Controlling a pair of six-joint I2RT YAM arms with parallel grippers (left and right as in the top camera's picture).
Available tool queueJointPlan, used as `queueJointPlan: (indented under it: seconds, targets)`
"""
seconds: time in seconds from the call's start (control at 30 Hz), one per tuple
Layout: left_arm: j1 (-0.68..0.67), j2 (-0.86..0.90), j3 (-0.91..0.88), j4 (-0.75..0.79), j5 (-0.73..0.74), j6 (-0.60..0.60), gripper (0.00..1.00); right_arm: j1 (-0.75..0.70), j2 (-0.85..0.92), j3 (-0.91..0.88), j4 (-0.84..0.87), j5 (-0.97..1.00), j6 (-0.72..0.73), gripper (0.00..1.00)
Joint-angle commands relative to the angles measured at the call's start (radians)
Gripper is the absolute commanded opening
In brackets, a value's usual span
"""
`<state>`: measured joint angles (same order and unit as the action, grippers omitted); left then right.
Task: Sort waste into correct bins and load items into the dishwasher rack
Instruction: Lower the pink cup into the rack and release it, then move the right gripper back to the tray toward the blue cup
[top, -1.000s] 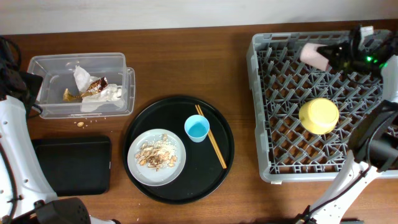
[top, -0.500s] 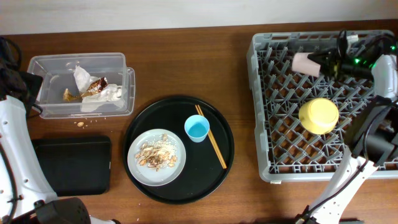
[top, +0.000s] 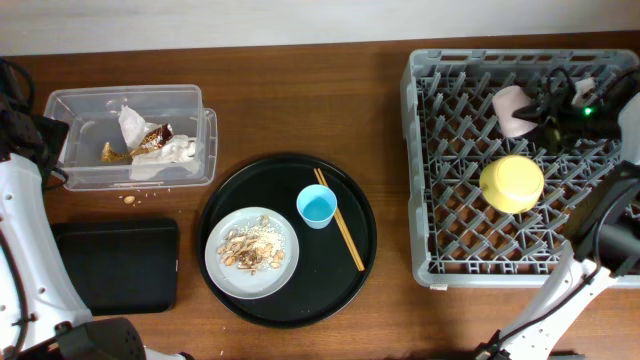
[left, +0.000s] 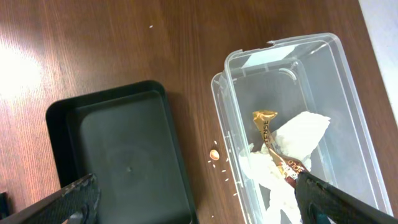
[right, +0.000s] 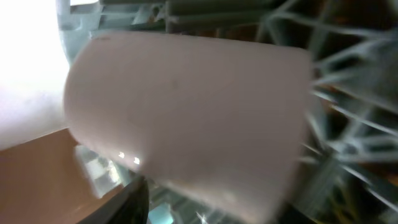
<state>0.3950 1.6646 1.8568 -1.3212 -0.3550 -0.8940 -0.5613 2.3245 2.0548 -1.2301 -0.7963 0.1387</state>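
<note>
1. Clear plastic is seen at the far left. The tub (top: 120, 92) holds the crumpled paper and wrappers (top: 150, 145), with the shallow black tray (top: 115, 265) at its six o'clock. A few crumbs (top: 129, 198) lie on the bench (top: 300, 100) between them. The left gripper (left: 199, 202) is held above both, spread wide and empty.
2. On the round black tray (top: 300, 300), the grey plate (top: 215, 255) is loaded with food scraps (top: 252, 250). The blue cup (top: 318, 207) stands at its two o'clock, just beside the chopsticks (top: 342, 232).
3. In the dishwasher rack (top: 470, 230), the yellow bowl (top: 512, 184) is lodged among the pegs. The pink cup (top: 512, 108) lies tilted at the bowl's twelve o'clock, with the right gripper (top: 548, 108) against it at three o'clock. The cup is being released, and the wrist view is filled by the cup.
4. The step in hand is judged to be the stowing of the pink cup. Next, the cup must be left seated between pegs and the right gripper lifted straight clear.
5. Pegs crowd the cup and the rack's far wall is near it. Open room is offered by the rack's left half and the bare bench at the rack's nine o'clock.
</note>
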Motion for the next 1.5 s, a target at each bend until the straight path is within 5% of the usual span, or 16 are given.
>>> queueJointPlan:
  seconds: [0.0,0.2,0.33,0.43,0.63,1.03,1.13,1.47]
  targets:
    - [0.003,0.005,0.003,-0.001,-0.006,-0.006,0.99,-0.018,-0.181,-0.006,0.003,0.299,0.115,0.53]
    - [0.003,0.005,0.003,-0.001,-0.006,-0.006,0.99,0.023,-0.327,-0.007,0.06,0.386,0.147,0.52]
    - [0.003,0.005,0.003,-0.001,-0.006,-0.006,0.99,0.163,-0.312,-0.007,0.157,0.502,0.082,0.22]
    - [0.003,0.005,0.003,-0.001,-0.006,-0.006,0.99,0.287,-0.257,-0.007,0.243,0.694,0.083,0.09]
    - [0.003,0.005,0.003,-0.001,-0.006,-0.006,0.99,0.351,-0.117,-0.007,0.356,0.803,0.084,0.08]
    - [0.003,0.005,0.003,-0.001,-0.006,-0.006,0.99,0.351,-0.111,-0.007,0.229,0.904,0.083,0.09]
    - [0.003,0.005,0.003,-0.001,-0.006,-0.006,0.99,0.351,-0.113,-0.007,0.149,1.068,0.084,0.04]
    - [0.003,0.005,0.003,-0.001,-0.006,-0.006,0.99,0.352,-0.319,-0.007,0.047,1.097,0.113,0.04]
